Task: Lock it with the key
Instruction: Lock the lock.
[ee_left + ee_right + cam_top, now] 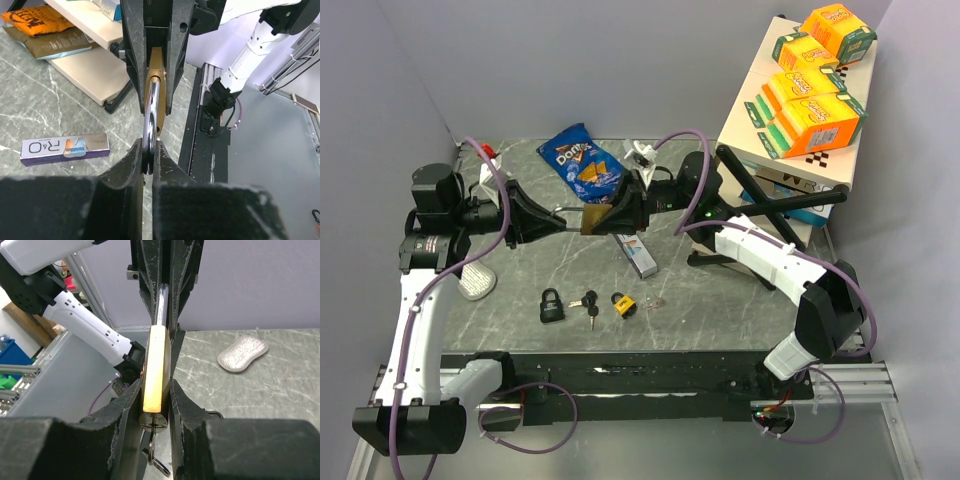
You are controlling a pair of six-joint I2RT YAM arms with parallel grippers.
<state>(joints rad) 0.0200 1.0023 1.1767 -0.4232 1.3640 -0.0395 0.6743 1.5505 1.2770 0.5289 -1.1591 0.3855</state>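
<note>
Above the middle of the surface, your two arms reach in level from opposite sides and meet tip to tip, with the brass padlock held in the air between them. Your left end effector is closed down tight on the silver shackle, its fingers nearly touching around the bar. Your right end effector faces it with both fingers pressed flat against the sides of the brass body, so the lock is pinched from both ends. From the right wrist view, a key hangs out of the end of the body nearest that camera, just under the fingertips. Directly beneath the right end effector lies a purple box, and behind both tips sits a Doritos bag. Towards you from the grip, down on the surface and well apart from it, are a black padlock, loose keys and a small yellow-and-black lock. Outboard of the right end effector, the dark legs of the shelf cart stand close along the right forearm. Outboard of the left arm, the wall is near, with a grey scrubber below the elbow.
</note>
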